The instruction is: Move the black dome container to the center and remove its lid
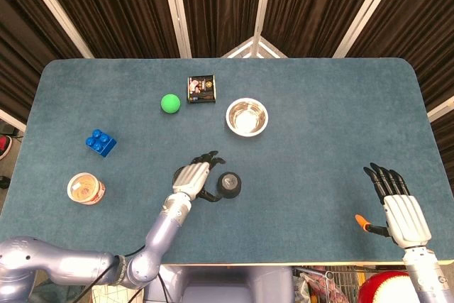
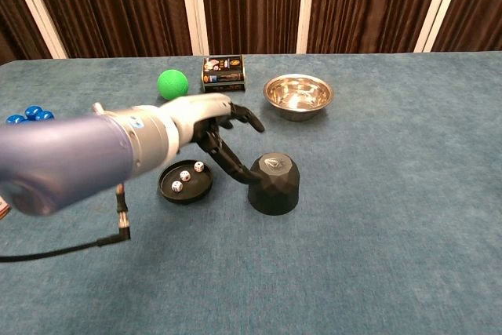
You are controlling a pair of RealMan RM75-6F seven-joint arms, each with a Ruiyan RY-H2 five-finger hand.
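Black dome lid (image 2: 274,183) stands upright on the table (image 2: 392,217) at frame centre in chest view, off its base. Base tray (image 2: 185,182) w/ three dice (image 2: 185,176) sits just left of it. Left hand (image 2: 216,127) beside lid, fingers spread & released, lowest fingertip at lid's left edge. Right hand (image 1: 401,207) lower right in head view, fingers straight, apart, holding nothing
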